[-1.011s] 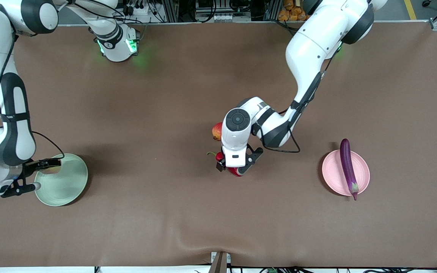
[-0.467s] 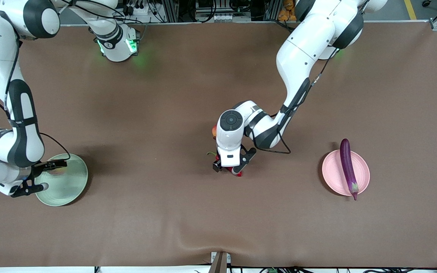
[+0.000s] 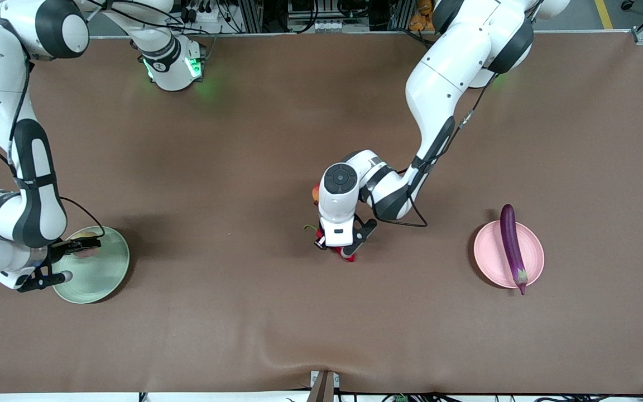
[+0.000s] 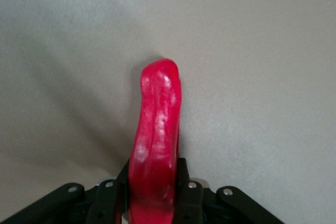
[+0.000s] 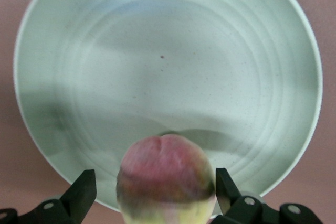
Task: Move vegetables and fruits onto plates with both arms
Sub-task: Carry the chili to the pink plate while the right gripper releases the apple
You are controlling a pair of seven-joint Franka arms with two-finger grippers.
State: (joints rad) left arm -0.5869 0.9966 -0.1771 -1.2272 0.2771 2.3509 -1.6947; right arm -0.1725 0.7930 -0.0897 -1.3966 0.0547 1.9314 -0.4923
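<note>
My left gripper (image 3: 336,249) is at the middle of the table, shut on the red chili pepper (image 4: 157,124), whose tip touches the cloth. Its green stem (image 3: 310,227) sticks out beside the wrist. The red apple (image 3: 315,192) lies just farther from the camera, mostly hidden by the left wrist. My right gripper (image 3: 76,259) is over the pale green plate (image 3: 106,268), fingers open on either side of the pink-blushed ribbed fruit (image 5: 165,179), which rests on the plate near its rim. The purple eggplant (image 3: 512,245) lies across the pale pink plate (image 3: 489,262).
The brown cloth covers the whole table (image 3: 243,324). The green-lit right arm base (image 3: 173,67) stands at the table's edge farthest from the camera. A small fixture (image 3: 324,385) sits at the table's edge nearest the camera.
My left gripper came down over the chili pepper, shifted slightly toward the right arm's end and closed on it, hiding more of the apple. My right arm shifted a little over the green plate.
</note>
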